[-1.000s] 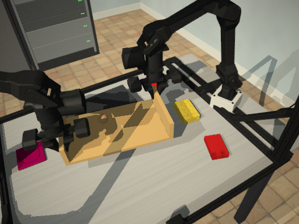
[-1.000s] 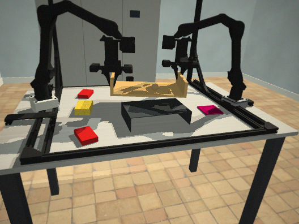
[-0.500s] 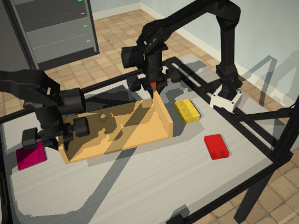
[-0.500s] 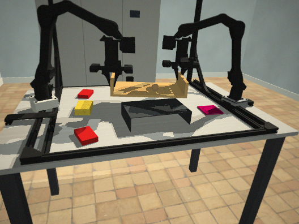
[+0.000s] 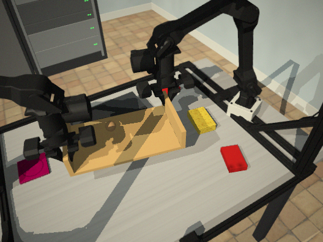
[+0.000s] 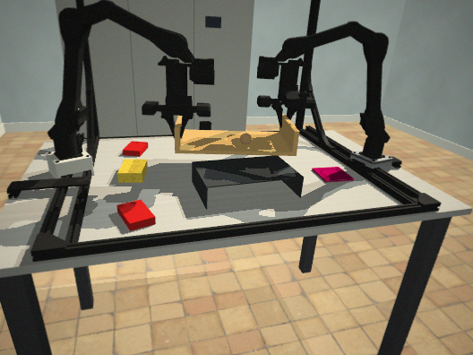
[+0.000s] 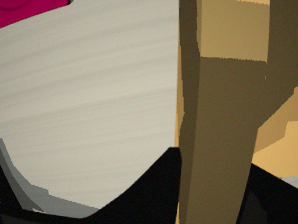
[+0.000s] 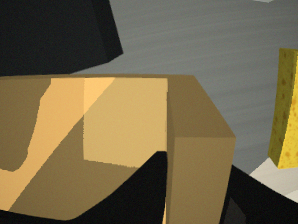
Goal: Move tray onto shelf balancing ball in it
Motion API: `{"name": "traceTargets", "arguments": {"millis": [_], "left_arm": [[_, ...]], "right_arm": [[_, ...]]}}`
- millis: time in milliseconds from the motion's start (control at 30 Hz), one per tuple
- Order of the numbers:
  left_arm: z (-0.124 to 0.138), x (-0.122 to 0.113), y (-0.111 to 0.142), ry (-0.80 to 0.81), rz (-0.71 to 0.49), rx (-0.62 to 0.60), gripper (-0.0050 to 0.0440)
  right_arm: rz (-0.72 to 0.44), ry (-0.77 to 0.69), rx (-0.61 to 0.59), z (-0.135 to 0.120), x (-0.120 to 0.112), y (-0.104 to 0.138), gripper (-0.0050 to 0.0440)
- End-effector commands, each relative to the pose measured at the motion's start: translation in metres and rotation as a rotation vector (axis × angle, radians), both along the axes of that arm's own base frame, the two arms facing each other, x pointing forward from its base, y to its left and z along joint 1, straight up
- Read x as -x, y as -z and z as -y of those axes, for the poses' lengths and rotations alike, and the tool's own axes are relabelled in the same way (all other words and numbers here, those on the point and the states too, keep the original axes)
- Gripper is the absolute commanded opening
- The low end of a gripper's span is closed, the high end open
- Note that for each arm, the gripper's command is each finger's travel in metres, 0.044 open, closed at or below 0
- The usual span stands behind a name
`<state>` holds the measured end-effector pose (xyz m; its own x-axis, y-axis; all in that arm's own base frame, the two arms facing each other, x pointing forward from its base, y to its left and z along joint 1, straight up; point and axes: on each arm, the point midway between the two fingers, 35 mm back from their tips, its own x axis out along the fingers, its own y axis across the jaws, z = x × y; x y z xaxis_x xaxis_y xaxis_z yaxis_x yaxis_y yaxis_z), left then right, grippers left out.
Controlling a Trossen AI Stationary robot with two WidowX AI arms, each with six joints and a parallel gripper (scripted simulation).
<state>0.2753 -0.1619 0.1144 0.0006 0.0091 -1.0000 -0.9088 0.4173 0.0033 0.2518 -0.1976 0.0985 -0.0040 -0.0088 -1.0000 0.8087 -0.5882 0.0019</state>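
1. Left gripper: I have it pinching the wooden tray's end wall.
2. Right gripper: pinching the opposite wall.
3. Ball: in the tray, nearer my left gripper.
4. Black shelf: beside the tray, between my grippers.
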Motion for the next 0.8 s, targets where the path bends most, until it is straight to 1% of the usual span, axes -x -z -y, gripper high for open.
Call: {"name": "traceTargets", "arguments": {"millis": [0,200,400,767], "left_arm": [[-0.0021,-0.0009,-0.0017,0.0,-0.006,0.013,0.002],[-0.0042,-0.0012,-0.002,0.0,-0.008,0.037,0.002],[-0.0056,-0.0016,0.0002,0.0,0.005,-0.015,0.002],[-0.0098,-0.0027,-0.002,0.0,-0.008,0.037,0.002]], "right_arm": [[0.01,0.0,-0.011,0.0015,0.0011,0.0006,0.002],[0.017,0.0,-0.035,0.0034,0.0018,0.0009,0.002],[-0.009,0.0,0.012,0.0045,0.0021,-0.0018,0.002],[0.017,0.0,-0.035,0.0087,0.0043,0.0009,0.002]]}}
